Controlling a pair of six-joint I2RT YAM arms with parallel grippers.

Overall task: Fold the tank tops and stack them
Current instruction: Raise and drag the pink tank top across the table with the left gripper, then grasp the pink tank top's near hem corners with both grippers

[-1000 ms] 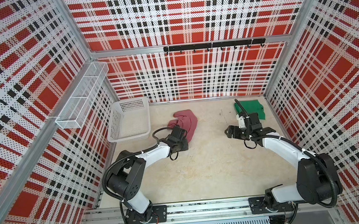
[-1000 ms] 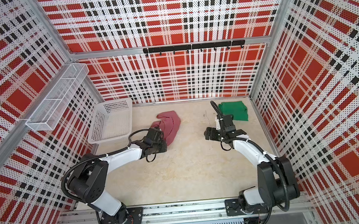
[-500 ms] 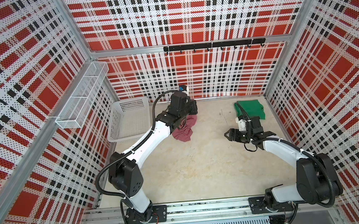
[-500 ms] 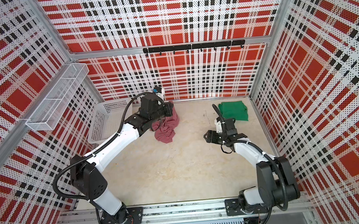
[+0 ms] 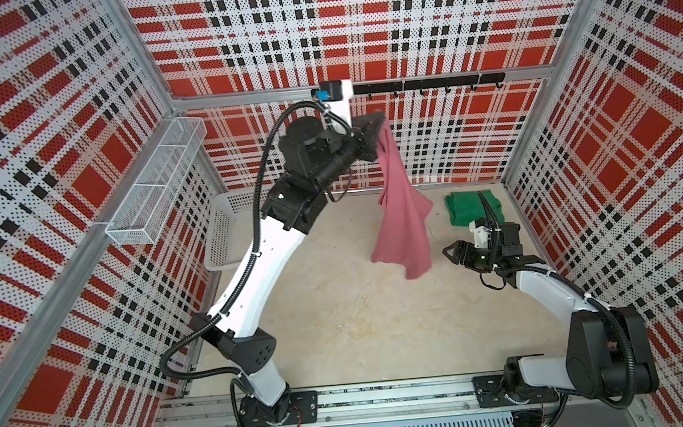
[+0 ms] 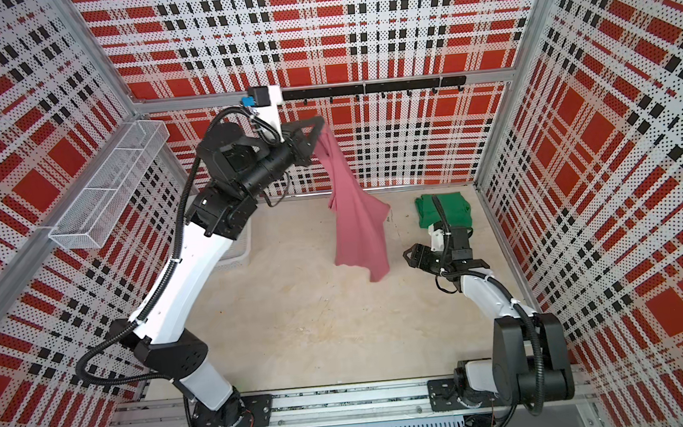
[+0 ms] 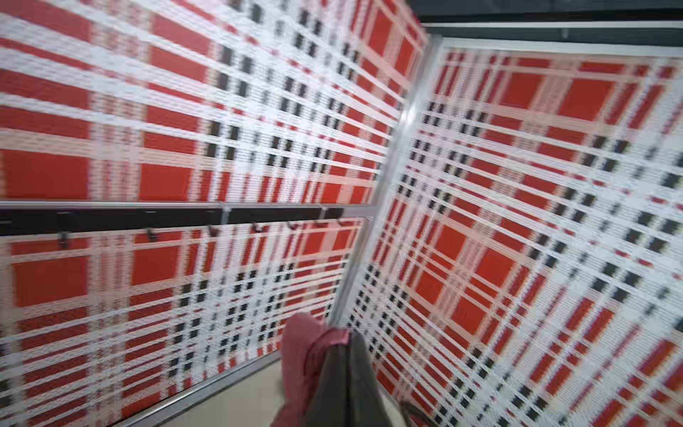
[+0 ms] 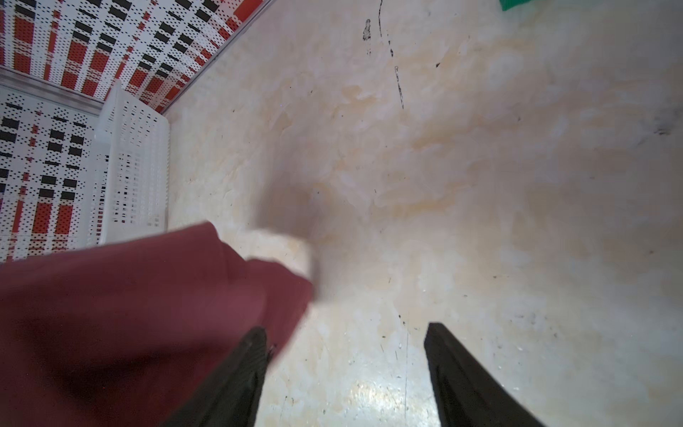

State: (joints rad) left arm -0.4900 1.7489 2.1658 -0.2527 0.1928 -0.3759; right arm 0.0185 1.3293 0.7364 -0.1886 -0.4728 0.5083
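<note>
Left hand [image 5: 379,124] is up high near the back wall, clamped tight on one end of the dusty rose-pink cloth tank top [image 5: 401,226]. The garment hangs straight down from it in one long drape, widening toward the bottom. The left wrist view is blurred, but I can make out pink cloth [image 7: 299,362] bunched at the pinched fingertips [image 7: 354,355].

From up top I can't tell whether the pink hem clears the pale, stained counter [image 5: 361,325].

Right hand [image 5: 449,252] is low over the counter on the right side, pointing toward the hanging top. Its jaws are spread well apart with nothing between them. In both top views the hem hangs just beside it, with a sliver of counter showing between the two. In the right wrist view the pink cloth [image 8: 129,314] overlaps one dark fingertip [image 8: 255,344]. It's smeared, so I can't say whether they touch.

The bright green cloth tank top [image 5: 466,211] lies in a compact heap in the far right corner of the counter, behind the right hand, with that arm's black cable crossing in front of it.

The white perforated plastic basket [image 5: 224,232] sits at the far left, half hidden by the left arm.
</note>
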